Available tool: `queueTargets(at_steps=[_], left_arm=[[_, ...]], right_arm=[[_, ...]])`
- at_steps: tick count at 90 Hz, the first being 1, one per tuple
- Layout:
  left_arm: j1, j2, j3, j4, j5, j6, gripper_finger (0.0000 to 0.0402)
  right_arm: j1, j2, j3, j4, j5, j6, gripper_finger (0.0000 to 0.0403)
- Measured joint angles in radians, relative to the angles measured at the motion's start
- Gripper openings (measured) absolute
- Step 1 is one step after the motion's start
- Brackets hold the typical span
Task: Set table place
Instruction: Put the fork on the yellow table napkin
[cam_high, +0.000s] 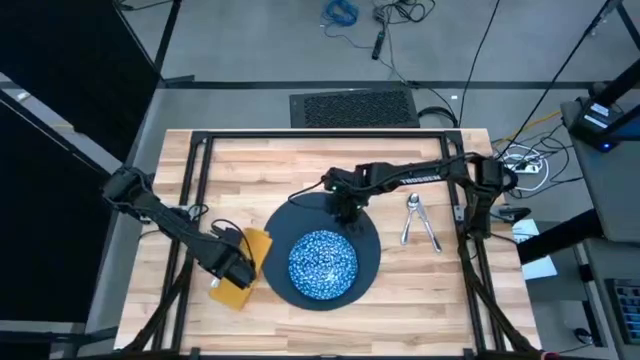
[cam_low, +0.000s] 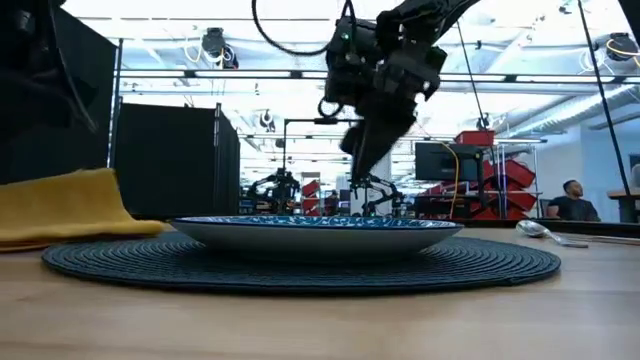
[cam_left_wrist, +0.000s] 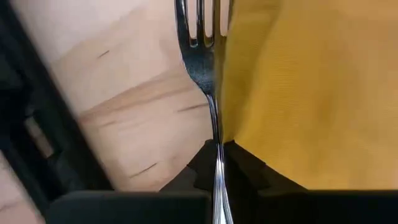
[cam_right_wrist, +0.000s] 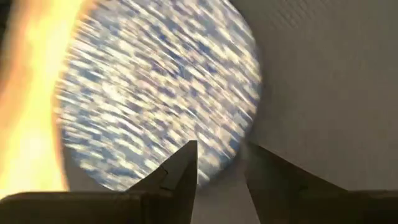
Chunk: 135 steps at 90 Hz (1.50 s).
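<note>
Left gripper (cam_left_wrist: 219, 163) has its fingers clamped on the fork (cam_left_wrist: 205, 62) at the napkin's (cam_high: 243, 262) edge. Right gripper (cam_right_wrist: 221, 168) — fingers apart, empty — hangs over the placemat (cam_high: 368, 240), just beyond the dish (cam_high: 323, 264). Spoon (cam_high: 411, 215) and knife (cam_high: 428, 228) lie on the surface (cam_high: 420, 290) right of the placemat.

The right hand (cam_high: 345, 212) hangs over the far edge of the dark placemat (cam_high: 368, 238), its fingers (cam_right_wrist: 180, 171) slightly parted and empty. Below it the speckled dish (cam_high: 323, 264) sits toward the placemat's near side, so a wide bare band is left beyond it. To its outer side lie the spoon (cam_high: 409, 218) and knife (cam_high: 428, 228), close together on the desk (cam_high: 290, 165); bare planks run behind it to the black frame. The left hand (cam_high: 238, 266) sits low over the yellow napkin (cam_high: 250, 250), pinching the fork (cam_left_wrist: 205, 68). The placemat's edge crowds it on the inner side, and open wood lies on its outer side, toward the frame rail.
</note>
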Motion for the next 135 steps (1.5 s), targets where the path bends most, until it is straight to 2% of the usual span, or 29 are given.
queueTargets(at_steps=[8, 16, 22, 31, 37, 48, 69, 102, 135], left_arm=[[0.0, -0.001, 0.002, -0.019, -0.03, 0.0, 0.0004], [0.0, -0.001, 0.002, -0.081, -0.055, -0.02, 0.0004], [0.001, -0.001, 0.002, -0.089, -0.073, -0.025, 0.0004], [0.001, -0.001, 0.002, -0.082, -0.083, -0.024, 0.0004], [0.0, -0.001, 0.003, -0.074, -0.09, -0.02, 0.0004], [0.0, -0.001, 0.003, -0.103, -0.11, -0.028, 0.0004], [0.011, -0.001, 0.003, -0.12, -0.138, -0.026, 0.0004], [0.046, -0.001, 0.003, -0.07, -0.169, 0.044, 0.0004], [0.046, 0.0, 0.003, -0.072, -0.192, 0.06, 0.0004]], right_arm=[[0.007, 0.0, 0.0, 0.111, -0.091, -0.001, 0.0115], [0.015, 0.0, 0.0, 0.249, -0.095, 0.035, 0.0115], [0.028, 0.004, 0.0, 0.333, -0.055, 0.059, 0.0115], [0.059, 0.029, 0.0, 0.422, 0.084, 0.065, 0.0112], [0.076, 0.061, 0.0, 0.495, 0.127, 0.092, 0.0091], [0.085, 0.124, 0.0, 0.622, 0.139, 0.113, 0.0015], [0.064, 0.226, 0.054, 0.774, 0.131, 0.201, 0.0], [0.076, 0.481, 0.313, 0.758, 0.085, 0.252, 0.0], [0.082, 0.674, 0.571, 0.594, 0.06, 0.27, 0.0]])
